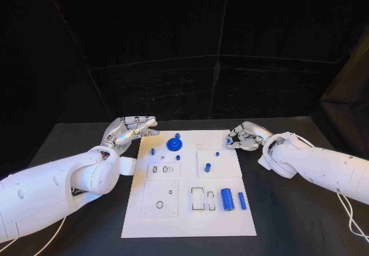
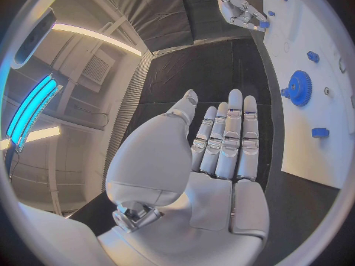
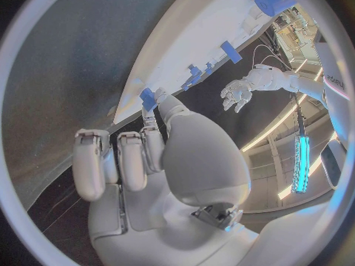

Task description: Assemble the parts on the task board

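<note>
Two hands: both sit at the far end of the board (image 1: 188, 226), one at each long edge.
Left hand (image 1: 129, 130): over the table (image 1: 69, 138) just off the board's far left corner; fingers straight and apart, gripping nothing, as the left wrist view (image 2: 222, 142) confirms.
Board: white plate lying lengthwise in the middle of the black table, near end toward the robot.
Gear (image 1: 174, 143): blue toothed wheel standing near the far end, left of the board's centre line; also seen from the left wrist (image 2: 299, 87).
Pegs: two small blue pieces, one (image 1: 152, 151) left of the gear toward the left edge, one (image 1: 177, 157) just nearer than the gear.
Left slots: a raised plate with small openings (image 1: 163, 169) and a nearer plate with an oval hole (image 1: 160, 205), both by the left edge.
Pin (image 1: 207, 167): short blue cylinder upright on a raised square right of centre.
Cylinder (image 1: 227, 199): large blue piece lying near the right edge at the near half, with a thin blue bar (image 1: 241, 200) just beside it on the right.
Right hand (image 1: 245, 137): at the board's far right edge; fingers curled in, thumb and a finger pinching a small blue part (image 1: 229, 141), seen at the fingertips from the right wrist (image 3: 148, 98).
</note>
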Tool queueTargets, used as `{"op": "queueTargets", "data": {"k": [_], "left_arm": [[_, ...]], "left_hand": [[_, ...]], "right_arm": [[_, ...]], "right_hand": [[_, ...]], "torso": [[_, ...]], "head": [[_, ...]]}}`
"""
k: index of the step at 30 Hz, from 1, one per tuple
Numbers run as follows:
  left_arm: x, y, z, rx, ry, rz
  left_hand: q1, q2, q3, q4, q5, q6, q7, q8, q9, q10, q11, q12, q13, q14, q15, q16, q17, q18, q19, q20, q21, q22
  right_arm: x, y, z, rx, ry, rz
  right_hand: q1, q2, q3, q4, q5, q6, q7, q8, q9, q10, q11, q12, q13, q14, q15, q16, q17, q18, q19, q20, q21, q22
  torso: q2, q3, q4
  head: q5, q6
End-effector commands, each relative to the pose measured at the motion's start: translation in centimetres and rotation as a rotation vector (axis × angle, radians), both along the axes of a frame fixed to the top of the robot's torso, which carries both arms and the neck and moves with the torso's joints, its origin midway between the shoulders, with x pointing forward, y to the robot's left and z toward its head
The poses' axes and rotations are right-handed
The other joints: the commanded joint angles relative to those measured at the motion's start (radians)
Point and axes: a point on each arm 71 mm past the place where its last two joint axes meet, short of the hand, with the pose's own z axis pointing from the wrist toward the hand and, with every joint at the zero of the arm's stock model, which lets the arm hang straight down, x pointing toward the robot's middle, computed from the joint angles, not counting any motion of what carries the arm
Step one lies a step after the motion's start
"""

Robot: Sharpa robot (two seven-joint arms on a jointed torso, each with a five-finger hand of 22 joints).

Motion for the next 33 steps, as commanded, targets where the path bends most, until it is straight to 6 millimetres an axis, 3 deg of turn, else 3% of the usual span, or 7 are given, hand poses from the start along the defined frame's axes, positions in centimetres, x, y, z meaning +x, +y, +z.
{"op": "queueTargets", "data": {"k": [1, 11, 16, 23, 28, 33], "left_arm": [[0.0, -0.1, 0.1, -0.002, -0.007, -0.011], [-0.1, 0.0, 0.2, -0.002, -0.005, -0.011], [0.0, 0.0, 0.1, -0.001, -0.004, -0.011], [0.3, 0.0, 0.0, 0.000, -0.002, -0.007], [0.5, 0.1, -0.1, -0.006, 0.004, 0.001], [0.7, 0.4, -0.2, -0.005, 0.005, 0.013]], "left_hand": [[-0.002, 0.011, 0.001, -0.004, -0.002, 0.004, 0.000, -0.003, 0.000, -0.002, -0.001, -0.006, -0.001, 0.001, 0.007, -0.004, 0.001, 0.015, 0.003, 0.003, -0.006, -0.001], [-0.002, 0.012, 0.001, -0.005, -0.002, 0.004, 0.000, -0.003, 0.000, -0.002, -0.001, -0.006, -0.001, 0.001, 0.007, -0.004, 0.001, 0.015, 0.003, 0.003, -0.006, -0.001], [-0.002, 0.012, 0.002, -0.005, -0.002, 0.004, 0.000, -0.004, 0.000, -0.002, -0.001, -0.007, -0.001, 0.001, 0.007, -0.004, 0.002, 0.015, 0.003, 0.003, -0.006, -0.001], [-0.002, 0.012, 0.002, -0.005, -0.002, 0.004, 0.000, -0.004, 0.000, -0.001, -0.001, -0.007, -0.001, 0.001, 0.007, -0.004, 0.002, 0.015, 0.003, 0.003, -0.006, -0.001], [-0.002, 0.012, 0.002, -0.005, -0.002, 0.004, 0.000, -0.004, 0.000, -0.001, -0.001, -0.007, -0.001, 0.001, 0.007, -0.004, 0.002, 0.015, 0.003, 0.003, -0.006, -0.001], [-0.002, 0.013, 0.002, -0.005, -0.003, 0.004, 0.000, -0.004, 0.000, -0.001, -0.001, -0.007, -0.001, 0.001, 0.007, -0.005, 0.002, 0.015, 0.004, 0.003, -0.006, -0.002]], "right_arm": [[-0.2, 0.2, 0.7, -0.005, -0.074, -0.035], [-2.4, 2.4, 2.4, 0.047, -0.092, -0.022], [-3.6, 5.1, 3.3, 0.076, -0.077, -0.003], [-4.4, 10.1, 3.5, 0.075, -0.056, 0.061], [-4.3, 14.0, 3.3, 0.054, -0.042, 0.122], [-4.2, 16.7, 2.9, 0.028, -0.040, 0.163]], "right_hand": [[0.004, 0.018, 0.007, 0.001, 0.004, 0.020, -0.014, 0.004, 0.005, 0.001, -0.010, 0.006, 0.066, 0.073, -0.007, 0.005, 0.116, -0.017, 0.041, -0.008, 0.003, 0.178], [-0.006, 0.019, 0.008, 0.003, 0.010, 0.019, -0.014, 0.001, 0.005, -0.003, -0.011, -0.002, 0.060, 0.074, -0.009, 0.005, 0.117, -0.018, 0.042, -0.011, 0.003, 0.180], [-0.009, 0.020, 0.008, 0.005, 0.011, 0.019, -0.015, 0.000, 0.005, -0.006, -0.011, -0.007, 0.055, 0.073, -0.010, 0.004, 0.115, -0.018, 0.042, -0.012, 0.003, 0.180], [-0.009, 0.022, 0.011, 0.004, 0.015, 0.021, -0.016, 0.000, 0.006, -0.007, -0.013, -0.010, 0.053, 0.073, -0.011, 0.003, 0.113, -0.017, 0.041, -0.013, 0.003, 0.178], [-0.012, 0.024, 0.013, 0.005, 0.015, 0.021, -0.016, -0.001, 0.006, -0.007, -0.013, -0.011, 0.053, 0.072, -0.011, 0.002, 0.112, -0.017, 0.041, -0.014, 0.003, 0.179], [-0.013, 0.025, 0.013, 0.005, 0.015, 0.021, -0.016, -0.001, 0.005, -0.007, -0.013, -0.010, 0.054, 0.072, -0.011, 0.002, 0.112, -0.017, 0.041, -0.014, 0.003, 0.178]], "torso": [[0.000, 0.0001, -0.0001], [-0.005, -0.0039, -0.0005], [-0.014, -0.0064, -0.0004], [-0.029, -0.0127, -0.0008], [-0.039, -0.0173, 0.0046], [-0.044, -0.0208, 0.0061]], "head": [[0.002, -0.001], [0.002, 0.001], [0.006, -0.005], [0.020, -0.021], [0.031, -0.034], [0.039, -0.036]]}}
